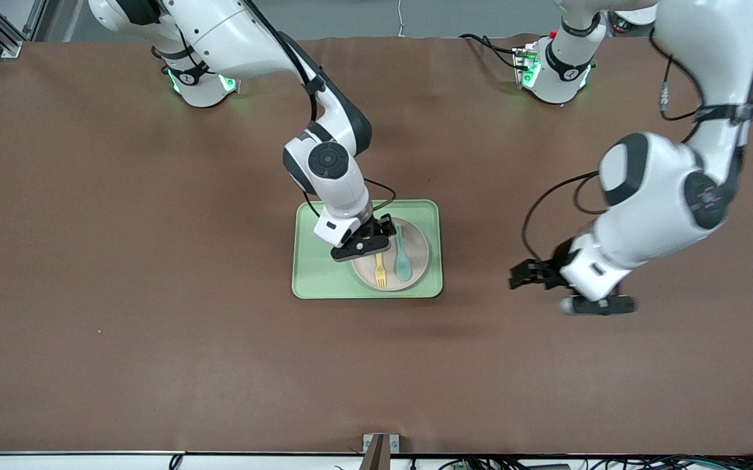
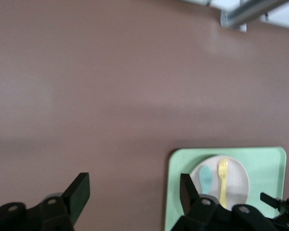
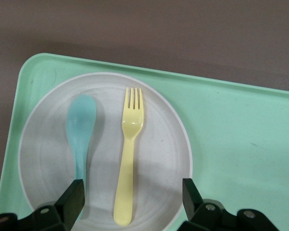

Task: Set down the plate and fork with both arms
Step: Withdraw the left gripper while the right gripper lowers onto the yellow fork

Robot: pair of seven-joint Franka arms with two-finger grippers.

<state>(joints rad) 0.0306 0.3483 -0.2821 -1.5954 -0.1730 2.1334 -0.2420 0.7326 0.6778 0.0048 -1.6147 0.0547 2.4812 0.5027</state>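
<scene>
The pale plate (image 1: 419, 251) lies in the light green tray (image 1: 324, 274) at the table's middle. The yellow fork (image 1: 381, 270) lies on the plate beside a teal spoon (image 1: 402, 256). My right gripper (image 1: 376, 243) is open just above the plate, over the fork's handle end. In the right wrist view its fingers straddle the fork (image 3: 127, 159) on the plate (image 3: 164, 139), with the spoon (image 3: 80, 130) beside it. My left gripper (image 1: 525, 275) is open and empty over bare table toward the left arm's end. Its wrist view shows the tray (image 2: 269, 159), plate (image 2: 238, 175) and fork (image 2: 223, 185).
Brown table cover all round the tray. The right arm's forearm hangs over the tray's edge farthest from the front camera. A metal bracket (image 1: 380, 447) sits at the table's near edge.
</scene>
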